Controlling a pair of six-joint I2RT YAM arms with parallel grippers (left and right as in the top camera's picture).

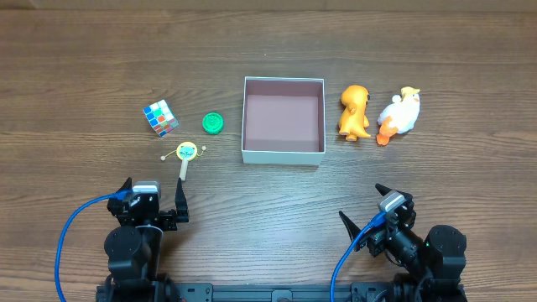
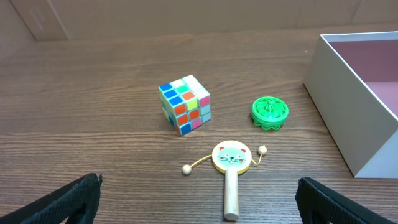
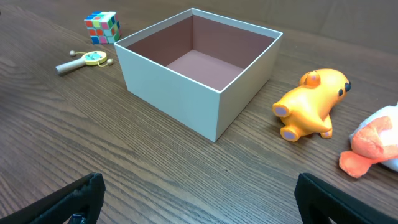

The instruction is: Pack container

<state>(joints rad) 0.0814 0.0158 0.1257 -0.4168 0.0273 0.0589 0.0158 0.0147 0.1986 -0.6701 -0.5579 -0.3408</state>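
Note:
The container (image 1: 247, 156), a square white-walled box with a pinkish-brown inside, stands empty at the table's middle; it also shows in the right wrist view (image 3: 168, 81) and at the right edge of the left wrist view (image 2: 339, 106). Left of it lie a colour cube (image 1: 160, 117), a green round toy (image 1: 213, 123) and a wooden rattle with a cat face (image 1: 186, 155). Right of it lie an orange toy animal (image 1: 355, 112) and a white plush duck (image 1: 399, 114). My left gripper (image 1: 153, 201) is open and empty near the front edge, just in front of the rattle (image 2: 231, 163). My right gripper (image 1: 375, 214) is open and empty at the front right.
Bare wood table around the toys. The cube (image 2: 185, 104) and green toy (image 2: 270, 112) sit ahead of the left gripper (image 2: 199, 205). The orange animal (image 3: 310, 106) and duck (image 3: 373, 146) lie ahead and right of the right gripper (image 3: 199, 205). Blue cables trail from both arms.

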